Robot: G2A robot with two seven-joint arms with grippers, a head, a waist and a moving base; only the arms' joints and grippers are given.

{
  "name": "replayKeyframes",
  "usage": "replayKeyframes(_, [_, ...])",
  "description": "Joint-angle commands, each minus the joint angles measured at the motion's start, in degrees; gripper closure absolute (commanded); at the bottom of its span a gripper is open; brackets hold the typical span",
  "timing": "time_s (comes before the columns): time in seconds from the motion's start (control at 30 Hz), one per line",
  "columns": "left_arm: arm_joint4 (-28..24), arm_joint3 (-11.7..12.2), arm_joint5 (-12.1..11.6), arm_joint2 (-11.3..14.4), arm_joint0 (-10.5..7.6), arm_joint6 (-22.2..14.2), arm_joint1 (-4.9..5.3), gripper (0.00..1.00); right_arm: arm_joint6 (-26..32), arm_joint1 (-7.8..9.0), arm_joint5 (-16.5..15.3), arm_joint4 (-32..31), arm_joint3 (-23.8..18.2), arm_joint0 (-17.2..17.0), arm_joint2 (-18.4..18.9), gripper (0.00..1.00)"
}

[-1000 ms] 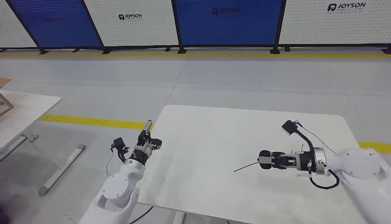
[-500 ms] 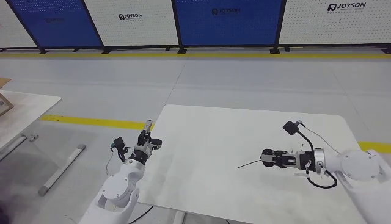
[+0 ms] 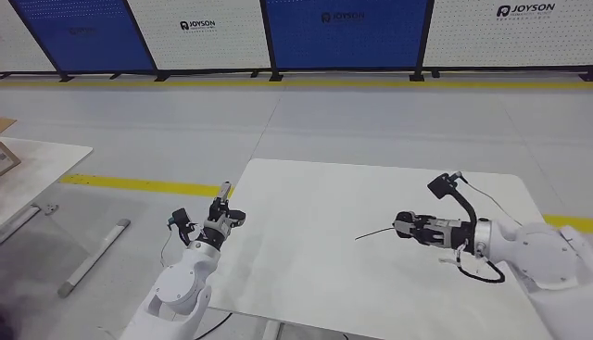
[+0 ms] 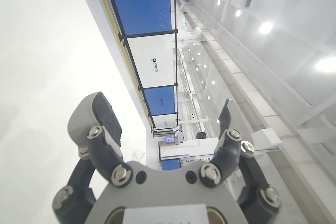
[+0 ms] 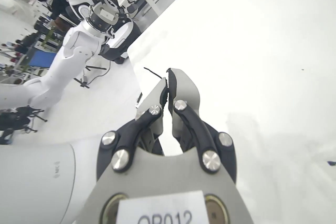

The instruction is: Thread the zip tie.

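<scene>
My right gripper (image 5: 167, 78) is clamped on the black zip tie (image 5: 152, 72), and a short dark tip juts past my fingertips. From the top view the tie's free length shows, its long axis running across the white table (image 3: 306, 266) toward my left arm. My left gripper (image 3: 223, 196), at the table's left edge, has its fingers spread wide and is held level, pointing sideways. Beyond lie a yellow floor line (image 3: 139, 184) and blue and white panels (image 3: 347, 16).

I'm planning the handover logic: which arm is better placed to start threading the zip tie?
Right, probably: the right pincer is shut on the zip tie over the table. The left pincer is open and empty at the table's edge.
</scene>
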Motion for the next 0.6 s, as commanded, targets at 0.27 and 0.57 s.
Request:
replayKeyframes(0.27, [0.0, 0.0, 0.0, 0.0, 0.0, 0.0, 0.0, 0.0, -6.37, 0.56, 0.01, -6.3, 1.14, -0.68, -0.83, 1.0])
replayKeyframes(0.57, [0.0, 0.0, 0.0, 0.0, 0.0, 0.0, 0.0, 0.0, -7.46, 0.56, 0.01, -7.84, 0.15, -0.93, -0.93, 1.0])
